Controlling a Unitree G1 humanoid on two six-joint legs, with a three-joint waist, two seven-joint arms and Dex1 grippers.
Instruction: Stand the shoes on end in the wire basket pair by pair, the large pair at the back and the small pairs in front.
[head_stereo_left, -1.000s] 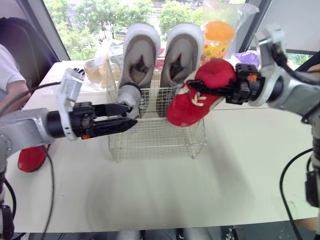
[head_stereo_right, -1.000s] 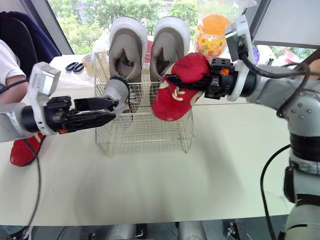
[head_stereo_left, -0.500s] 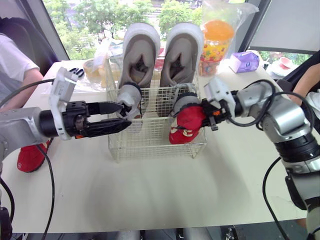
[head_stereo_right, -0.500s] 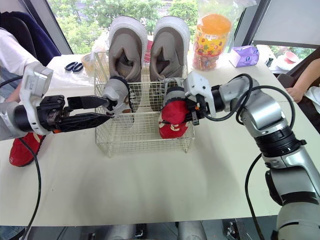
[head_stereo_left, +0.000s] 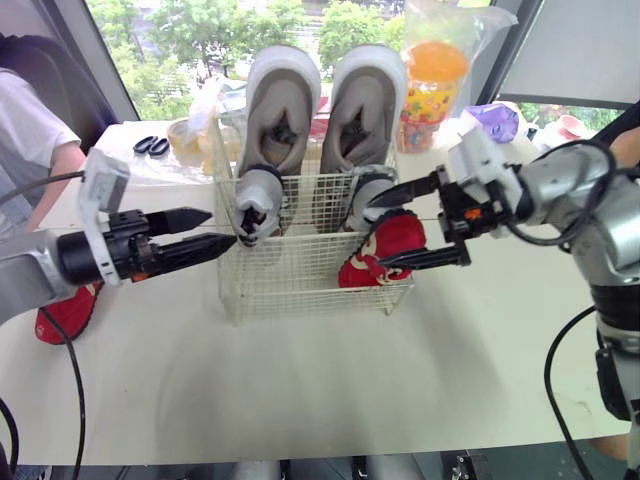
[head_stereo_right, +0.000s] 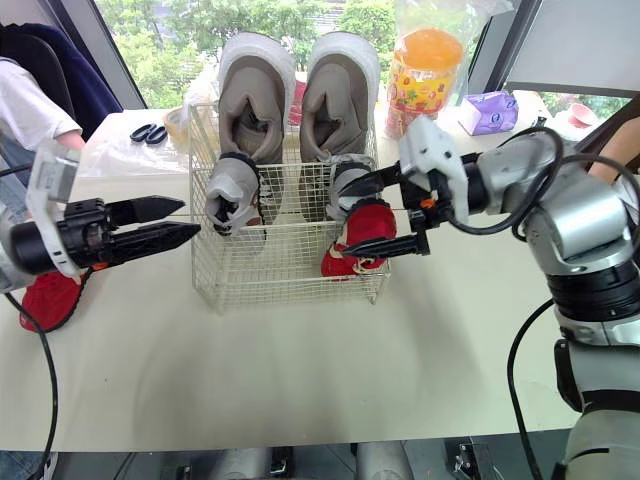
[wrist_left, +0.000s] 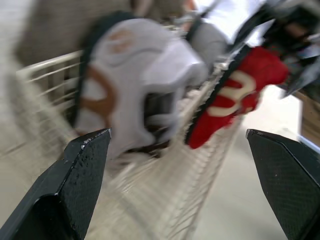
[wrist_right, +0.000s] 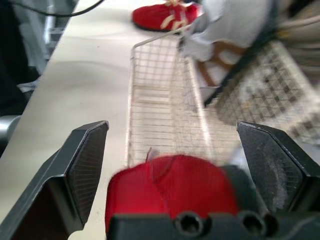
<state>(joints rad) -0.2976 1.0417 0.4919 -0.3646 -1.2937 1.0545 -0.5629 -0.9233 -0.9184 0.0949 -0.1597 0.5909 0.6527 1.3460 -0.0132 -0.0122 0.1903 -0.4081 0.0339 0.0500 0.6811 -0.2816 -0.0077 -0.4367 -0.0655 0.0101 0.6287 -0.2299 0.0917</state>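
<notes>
Your right jaws stand wide apart, one finger above and one below the red shoe (head_stereo_left: 388, 248), and they clamp nothing. That shoe leans tilted in the 4 o'clock corner of the wire basket (head_stereo_left: 300, 290); you cannot tell whether either finger touches it. Your left jaws are apart as well and hold nothing. Their tips sit just beside the basket's 9 o'clock wall, pointing at a small grey shoe (head_stereo_left: 255, 203) that stands on end inside. A second small grey shoe (head_stereo_left: 372, 190) stands toward 3 o'clock in the basket, just behind the red one. Along the basket's 12 o'clock side the large grey pair (head_stereo_left: 283, 100) stands on end, side by side, rising well above the rim. The other red shoe (head_stereo_left: 62, 312) lies on the worktop (head_stereo_left: 420, 380) at 9 o'clock, well apart from the basket and partly behind your left arm. The worktop is pale and smooth. Along its far edge lie black scissors (head_stereo_left: 151, 146) at 11 o'clock, an orange snack tub (head_stereo_left: 432, 75) in a clear bag at 1 o'clock, and a purple pack (head_stereo_left: 497, 121) at 2 o'clock. Behind them a window (head_stereo_left: 180, 30) shows green trees. A person's white sleeve (head_stereo_left: 35, 105) shows at 10 o'clock.
</notes>
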